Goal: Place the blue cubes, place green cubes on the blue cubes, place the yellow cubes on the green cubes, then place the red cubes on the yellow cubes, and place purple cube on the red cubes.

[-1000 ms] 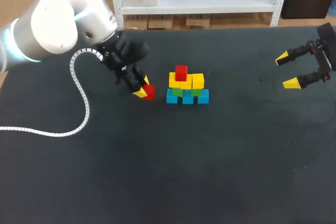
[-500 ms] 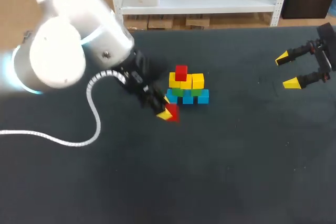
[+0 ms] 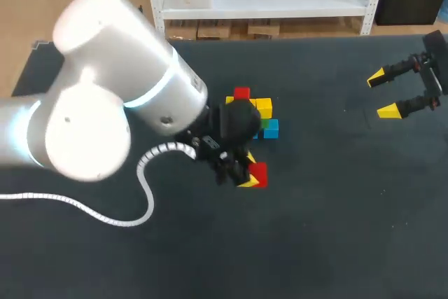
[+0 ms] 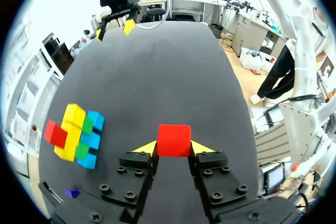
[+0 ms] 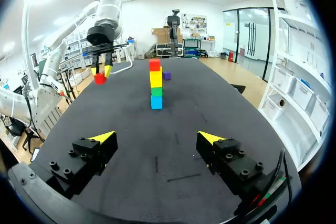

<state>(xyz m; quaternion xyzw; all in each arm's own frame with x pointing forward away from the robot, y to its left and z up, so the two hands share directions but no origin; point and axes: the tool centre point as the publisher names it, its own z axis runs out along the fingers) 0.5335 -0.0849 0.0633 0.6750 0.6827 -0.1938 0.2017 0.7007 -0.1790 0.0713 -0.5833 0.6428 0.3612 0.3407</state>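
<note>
A red cube [image 4: 174, 140] sits between the yellow tips of my left gripper [image 4: 174, 148], which is shut on it. In the head view that gripper [image 3: 250, 171] hangs with the red cube [image 3: 258, 174] just in front of the stack [image 3: 264, 117]. The stack has blue cubes [image 3: 271, 129] at the bottom, green and yellow cubes [image 3: 264, 106] above, and one red cube [image 3: 242, 93] on top; my left arm hides its left part. A purple cube [image 5: 166, 75] lies to the left of the stack [image 5: 155, 85]. My right gripper [image 3: 381, 94] stands open and empty at the far right.
My left arm's white cable [image 3: 105, 215] trails over the table's left side. The arm's large body covers the table to the left of the stack. Open dark tabletop [image 3: 336, 201] lies between the stack and my right gripper [image 5: 156, 137].
My left arm has swung right and toward the front edge with the red cube, from left of the stack to just in front of it. The right arm has not moved.
</note>
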